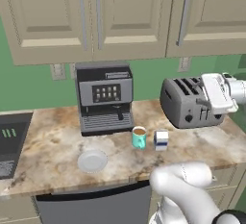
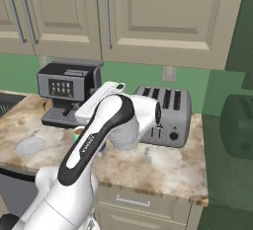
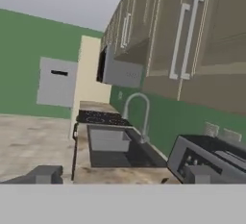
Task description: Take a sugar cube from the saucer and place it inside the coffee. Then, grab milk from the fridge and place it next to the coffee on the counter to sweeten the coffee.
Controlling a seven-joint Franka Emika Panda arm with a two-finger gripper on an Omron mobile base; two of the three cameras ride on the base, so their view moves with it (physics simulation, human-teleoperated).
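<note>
Left base view: coffee [image 1: 139, 137] on the counter [image 1: 53, 141], just in front of the espresso machine [image 1: 104, 98]; milk [image 1: 161, 140] just beside the mug, on its toaster [image 1: 188, 102] side; saucer [image 1: 92, 161] nearer the counter edge, bare-looking, sugar cube too small to make out. Gripper [image 3: 117, 174] spread wide, pinching nothing, only blurred tips visible. Right base view: mug and carton mostly hidden behind the arm.
</note>
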